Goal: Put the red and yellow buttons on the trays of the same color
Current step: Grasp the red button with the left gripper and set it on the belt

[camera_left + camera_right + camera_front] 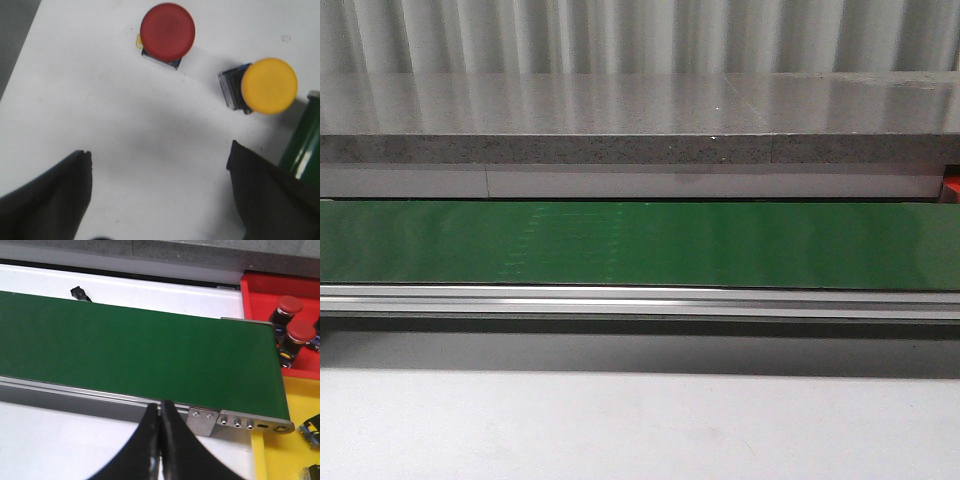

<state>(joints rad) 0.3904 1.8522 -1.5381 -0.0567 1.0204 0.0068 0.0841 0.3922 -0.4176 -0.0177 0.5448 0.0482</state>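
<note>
The left claw [160, 200] hangs with its fingers apart over the white worktop [125, 125], where a red button [167, 31] and a yellow button [268, 85] sit near each other, the yellow one just beside the green belt [305, 145]. The right claw [160, 440] is pressed together and empty at the belt's near edge. Past the belt's end, the red tray [260, 295] holds two red buttons [295, 335], and the yellow tray [295, 440] holds what seem to be button parts, cut off by the frame.
</note>
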